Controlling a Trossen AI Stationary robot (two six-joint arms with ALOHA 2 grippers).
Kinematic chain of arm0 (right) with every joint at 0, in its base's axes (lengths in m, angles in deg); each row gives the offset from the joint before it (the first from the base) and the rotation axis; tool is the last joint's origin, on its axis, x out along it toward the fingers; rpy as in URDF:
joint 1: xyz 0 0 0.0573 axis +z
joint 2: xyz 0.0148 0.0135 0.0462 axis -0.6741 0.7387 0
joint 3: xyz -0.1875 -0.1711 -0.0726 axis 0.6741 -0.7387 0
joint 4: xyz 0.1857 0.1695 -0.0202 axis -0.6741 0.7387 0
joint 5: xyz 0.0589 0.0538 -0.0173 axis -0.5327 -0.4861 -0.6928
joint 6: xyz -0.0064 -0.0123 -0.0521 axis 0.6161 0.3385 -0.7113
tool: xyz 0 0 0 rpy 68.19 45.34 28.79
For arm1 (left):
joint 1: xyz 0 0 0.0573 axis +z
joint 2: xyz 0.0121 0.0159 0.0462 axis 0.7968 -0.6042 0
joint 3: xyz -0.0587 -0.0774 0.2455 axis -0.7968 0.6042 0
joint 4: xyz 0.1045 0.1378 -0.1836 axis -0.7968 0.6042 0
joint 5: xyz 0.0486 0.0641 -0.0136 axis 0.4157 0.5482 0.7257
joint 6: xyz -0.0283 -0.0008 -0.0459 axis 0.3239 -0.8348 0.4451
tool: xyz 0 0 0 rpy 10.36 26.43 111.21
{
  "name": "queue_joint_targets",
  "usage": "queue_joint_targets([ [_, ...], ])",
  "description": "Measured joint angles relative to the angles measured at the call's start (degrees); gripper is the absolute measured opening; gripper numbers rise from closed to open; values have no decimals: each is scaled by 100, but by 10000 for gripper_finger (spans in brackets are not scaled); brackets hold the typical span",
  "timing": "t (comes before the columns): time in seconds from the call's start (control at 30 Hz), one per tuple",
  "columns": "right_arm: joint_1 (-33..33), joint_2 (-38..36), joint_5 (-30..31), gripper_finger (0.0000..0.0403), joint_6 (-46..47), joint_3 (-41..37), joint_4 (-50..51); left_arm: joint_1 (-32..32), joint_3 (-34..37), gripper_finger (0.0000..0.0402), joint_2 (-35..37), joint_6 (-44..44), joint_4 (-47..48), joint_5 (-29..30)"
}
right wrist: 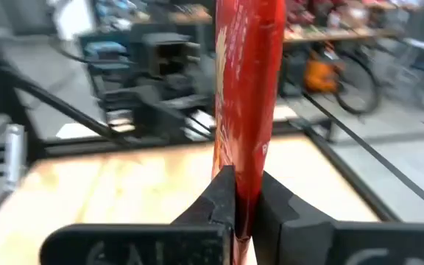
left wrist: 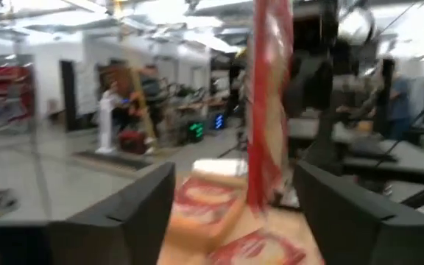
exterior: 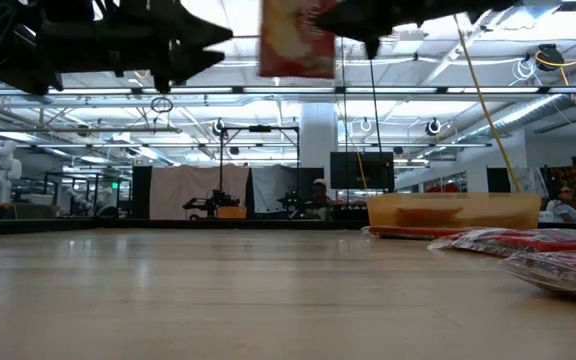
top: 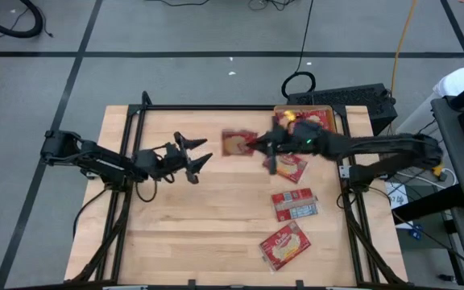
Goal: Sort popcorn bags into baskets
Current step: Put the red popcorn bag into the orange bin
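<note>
Red bag (right wrist: pixel 243 88), cream-yellow picture face, hangs upright in air left of the orange basket (top: pixel 329 118), long axis vertical, edge-on to both wrist cameras. Right gripper (right wrist: pixel 240 199) jaws clamped on its edge. Left gripper (top: pixel 198 162) further left of basket, jaws apart, holding nothing.

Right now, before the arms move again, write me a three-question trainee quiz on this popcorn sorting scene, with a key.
1. True or false: the right gripper is shut on a popcorn bag.
2. How many popcorn bags lie loose on the table outside the orange basket in the high view?
3. The left gripper is: A) open and empty, B) gripping a bag, C) inside the basket.

Key: 1 true; 2 three; 3 A.
</note>
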Motion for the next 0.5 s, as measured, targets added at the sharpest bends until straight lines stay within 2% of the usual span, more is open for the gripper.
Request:
queue_joint_targets([
  [0.13, -726, -847, 2, 8, 46, 0, 1251, 13, 0, 314, -2, 123, 390, 130],
  [0.27, -1639, -1411, -86, 8, -90, 0, 2199, 13, 0, 324, -2, 454, 693, 130],
  [0.5, -3390, -1468, -1255, 7, -159, 0, 3481, 2, 0, 296, -2, 781, 831, -17],
])
